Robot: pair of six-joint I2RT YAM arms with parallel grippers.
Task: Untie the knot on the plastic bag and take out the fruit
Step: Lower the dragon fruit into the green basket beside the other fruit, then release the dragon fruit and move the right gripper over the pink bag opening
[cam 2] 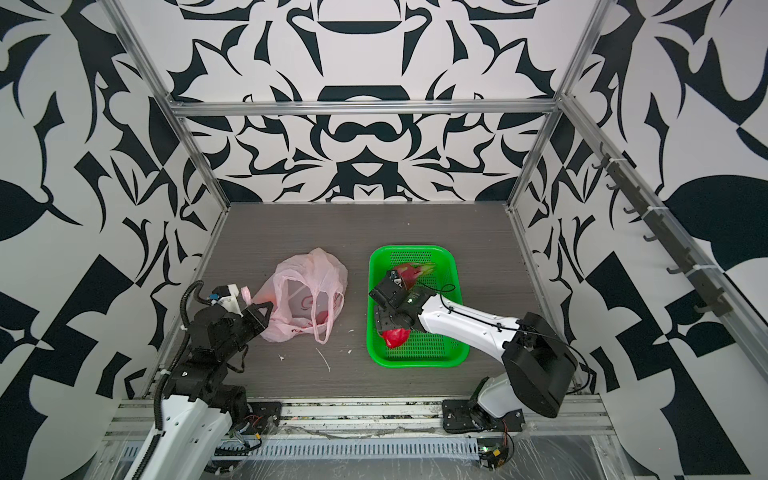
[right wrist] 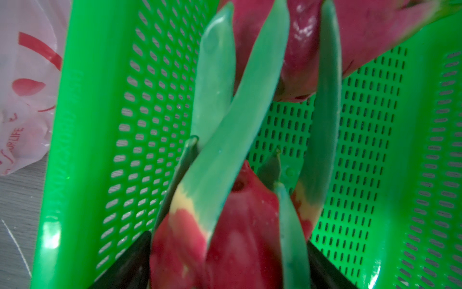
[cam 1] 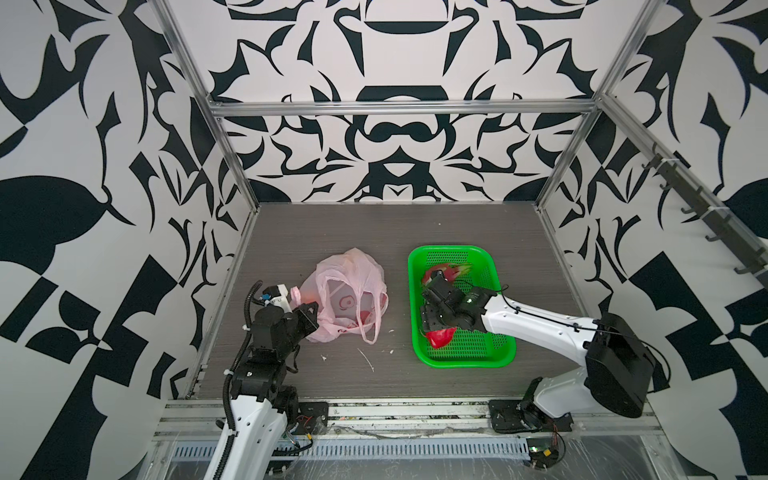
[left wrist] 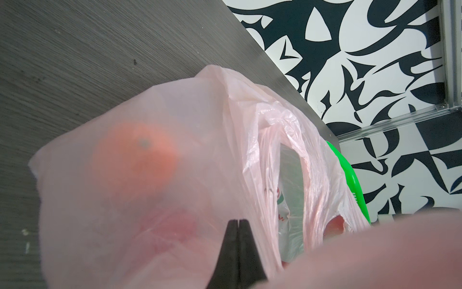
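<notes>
Right wrist: dragon fruit (right wrist: 237, 237) points along basket (right wrist: 82, 125).

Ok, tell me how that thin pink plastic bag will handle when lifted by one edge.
Likely floppy: the thin translucent pink plastic bag is creased and slumped. It will probably sag and swing, since a round orange fruit sits loose inside. The film looks glossy, so the shut left end effector may slip.

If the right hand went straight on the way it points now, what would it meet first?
Most likely the green basket, at its floor: the right hand, closed around a dragon fruit, tilts down into it. The second dragon fruit sits just beyond, but depth is unclear.
</notes>
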